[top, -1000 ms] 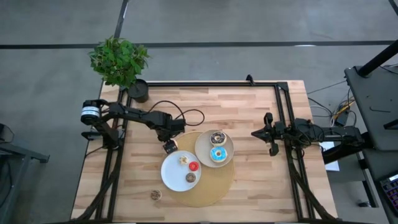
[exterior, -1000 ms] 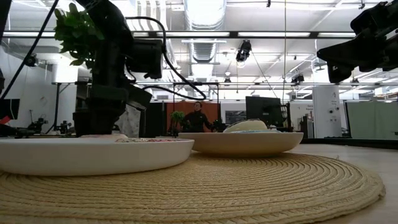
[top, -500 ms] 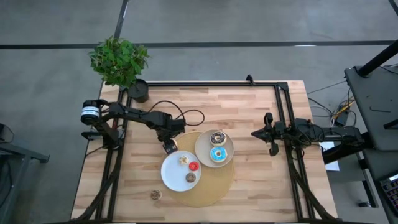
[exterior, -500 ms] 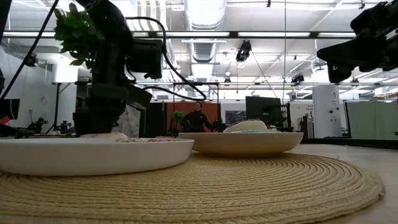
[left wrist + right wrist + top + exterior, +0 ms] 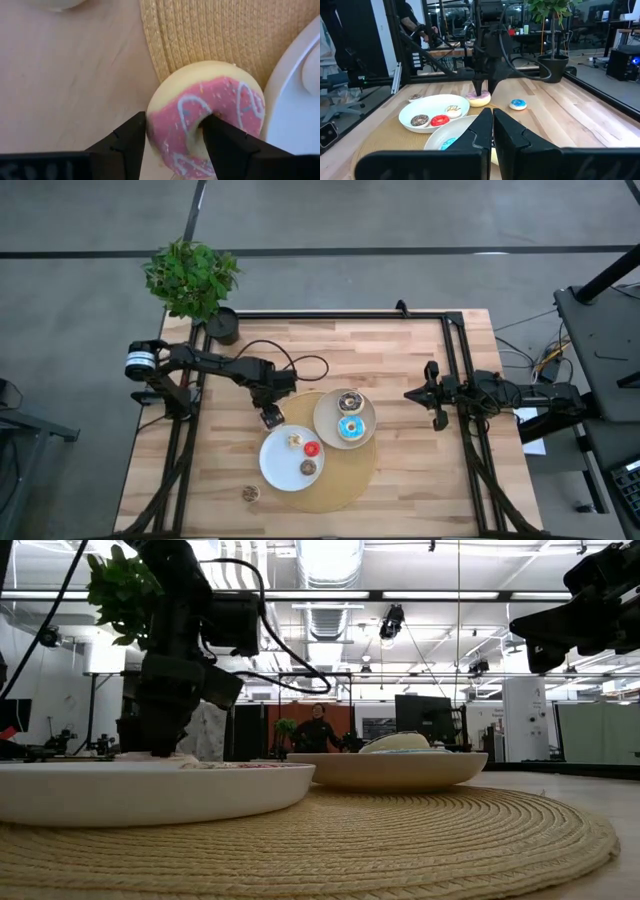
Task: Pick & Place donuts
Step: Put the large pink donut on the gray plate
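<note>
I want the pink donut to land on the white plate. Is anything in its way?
Nothing visible blocks it. The left gripper is part open around the pink donut at the edge of the woven mat, right beside the white plate. The nearest rim looks bare; three mini donuts lie farther in.

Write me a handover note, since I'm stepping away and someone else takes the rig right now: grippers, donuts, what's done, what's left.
Left gripper: part open around the pink donut, one finger through its hole, at the woven mat edge beside the white plate.
Right gripper: shut, empty, waiting at the table's right side.
Done: three mini donuts (cream, red, brown) on the white plate; chocolate donut and blue-sprinkled donut on the beige plate.
Left: place the pink donut; the mini blue donut lies loose on the wood beyond it, and another small brown one near the front left edge.
</note>
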